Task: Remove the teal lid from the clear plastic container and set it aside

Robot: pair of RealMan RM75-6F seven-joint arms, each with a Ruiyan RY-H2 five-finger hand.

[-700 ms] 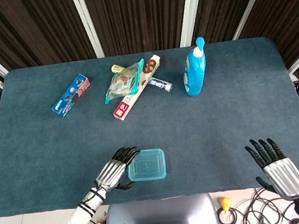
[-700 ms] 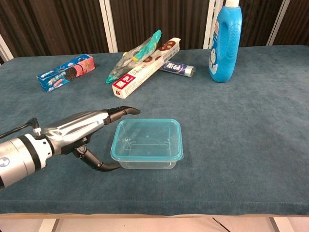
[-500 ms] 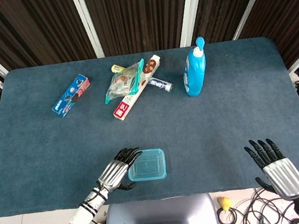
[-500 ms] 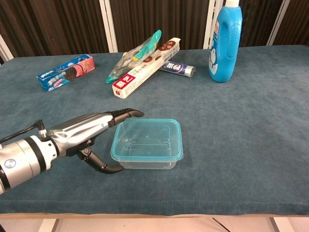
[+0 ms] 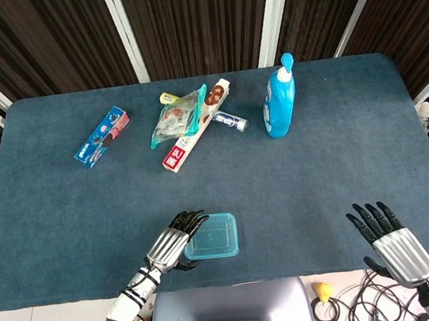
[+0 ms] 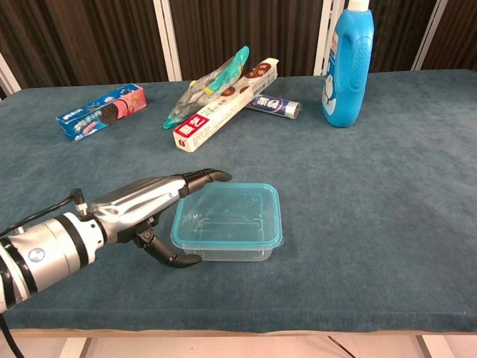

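Clear container [image 6: 227,222] with its teal lid [image 6: 226,214] still on sits near the counter's [image 5: 317,163] front edge, left robot hand [image 6: 153,205] cupped around its left side with fingers over the rim, right robot hand [image 5: 389,242] spread open, holding nothing.

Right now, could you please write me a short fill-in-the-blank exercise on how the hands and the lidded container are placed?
1. The teal lid sits ____ the clear plastic container.
2. The hand nearest the container is the ____ hand.
3. The right hand holds ____, its fingers spread.
4. The tall bottle standing at the table's far side is coloured ____.

Missing words: on; left; nothing; blue
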